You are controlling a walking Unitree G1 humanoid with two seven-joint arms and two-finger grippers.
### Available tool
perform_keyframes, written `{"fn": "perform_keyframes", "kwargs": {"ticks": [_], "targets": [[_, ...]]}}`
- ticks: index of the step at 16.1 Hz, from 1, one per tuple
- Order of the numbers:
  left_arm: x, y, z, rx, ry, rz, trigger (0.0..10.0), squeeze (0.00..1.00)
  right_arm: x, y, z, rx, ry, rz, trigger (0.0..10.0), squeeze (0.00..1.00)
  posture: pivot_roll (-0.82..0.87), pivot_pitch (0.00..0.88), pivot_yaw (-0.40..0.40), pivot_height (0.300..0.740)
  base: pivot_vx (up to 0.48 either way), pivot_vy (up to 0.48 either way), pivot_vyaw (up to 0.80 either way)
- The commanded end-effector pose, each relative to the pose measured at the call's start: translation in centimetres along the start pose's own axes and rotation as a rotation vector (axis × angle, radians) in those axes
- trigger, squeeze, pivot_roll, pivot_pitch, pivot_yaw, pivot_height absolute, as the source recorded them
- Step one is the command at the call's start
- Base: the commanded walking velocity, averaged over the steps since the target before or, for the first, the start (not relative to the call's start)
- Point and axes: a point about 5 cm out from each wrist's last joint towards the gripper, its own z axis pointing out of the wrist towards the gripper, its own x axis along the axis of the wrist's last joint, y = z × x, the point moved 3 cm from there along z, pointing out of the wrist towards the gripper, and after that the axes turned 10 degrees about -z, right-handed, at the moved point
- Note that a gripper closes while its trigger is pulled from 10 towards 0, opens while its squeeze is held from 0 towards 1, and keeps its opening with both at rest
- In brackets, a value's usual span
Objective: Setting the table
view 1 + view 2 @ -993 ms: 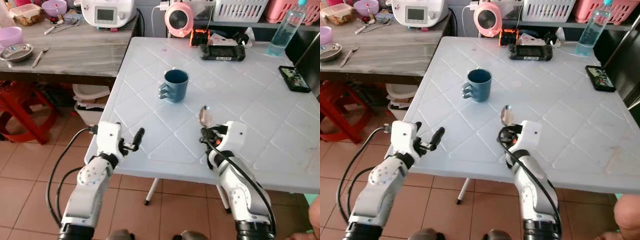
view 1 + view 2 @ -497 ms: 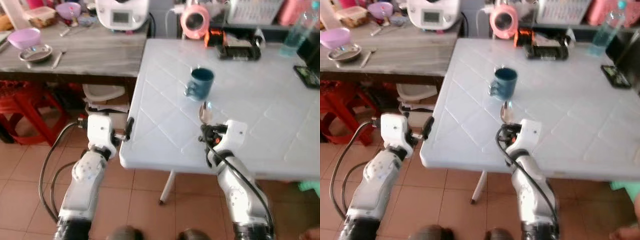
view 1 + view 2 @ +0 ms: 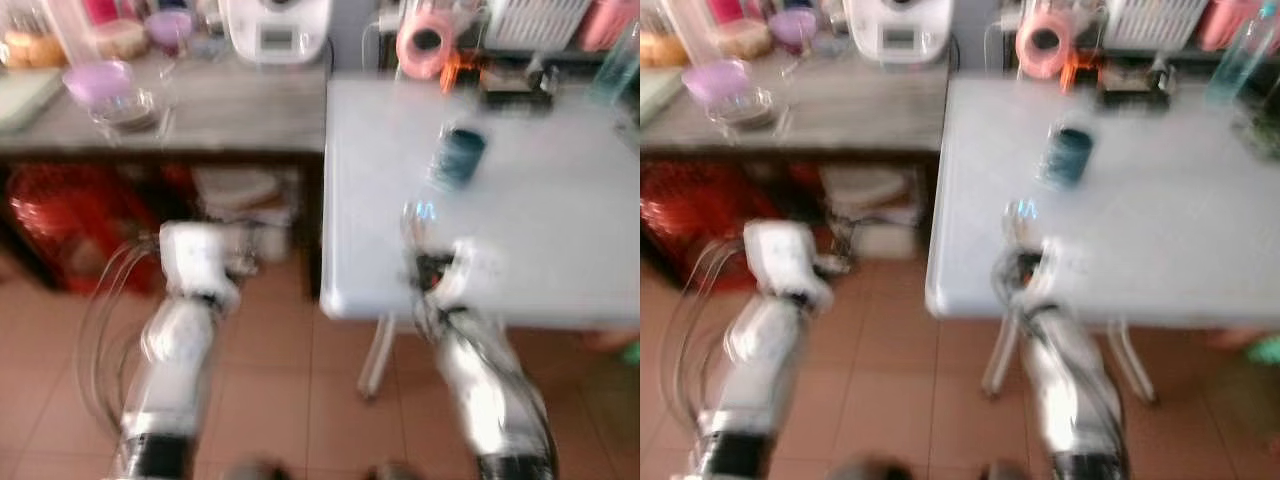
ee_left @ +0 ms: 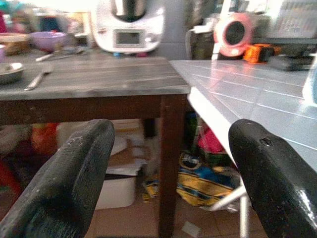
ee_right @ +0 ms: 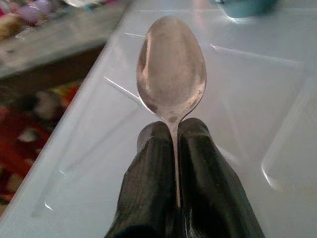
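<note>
My right gripper (image 5: 173, 136) is shut on a metal spoon (image 5: 172, 67), bowl end pointing out past the fingertips, over the near edge of the white plastic table (image 3: 560, 200). In the blurred eye views the spoon (image 3: 418, 213) stands up from that gripper (image 3: 428, 268). A dark blue mug (image 3: 460, 157) stands further in on the table. My left gripper (image 4: 168, 163) is open with nothing between its fingers (image 4: 74, 173), held off the table's left side over the tiled floor, and faces the wooden side table (image 4: 89, 79).
The wooden side table (image 3: 170, 105) to the left carries a purple bowl (image 3: 97, 80), a metal bowl (image 4: 10, 72), cutlery and a white kitchen machine (image 4: 128, 25). A pink round appliance (image 3: 425, 40), baskets and a bottle stand at the back. Boxes and a red stool (image 3: 60, 210) sit under the wooden table.
The whole picture has shifted and blurred: the camera has turned left and drawn back from the white table. The right gripper keeps the spoon; the left gripper stays open.
</note>
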Motion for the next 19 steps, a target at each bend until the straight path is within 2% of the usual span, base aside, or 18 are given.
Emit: {"fn": "perform_keyframes", "kwargs": {"ticks": [1,9,19], "targets": [[0.33,-1.14,-0.01,0.029,0.002,0.010,10.0,0.00,0.74,-0.69,0.12,0.019,0.033,0.008,10.0,0.00,-0.03,0.000,0.017,0.740,0.322,0.356,0.00],[0.47,-0.55,0.41,0.012,0.008,-0.009,10.0,0.00,0.96,-0.81,0.27,0.021,0.047,-0.002,10.0,0.00,-0.03,0.000,0.018,0.740,0.326,0.352,0.00],[0.33,-0.83,0.59,0.027,0.001,-0.006,10.0,0.00,0.85,-0.78,0.41,0.022,0.044,-0.004,10.0,0.00,-0.03,0.000,0.020,0.740,0.332,0.347,0.00]]}}
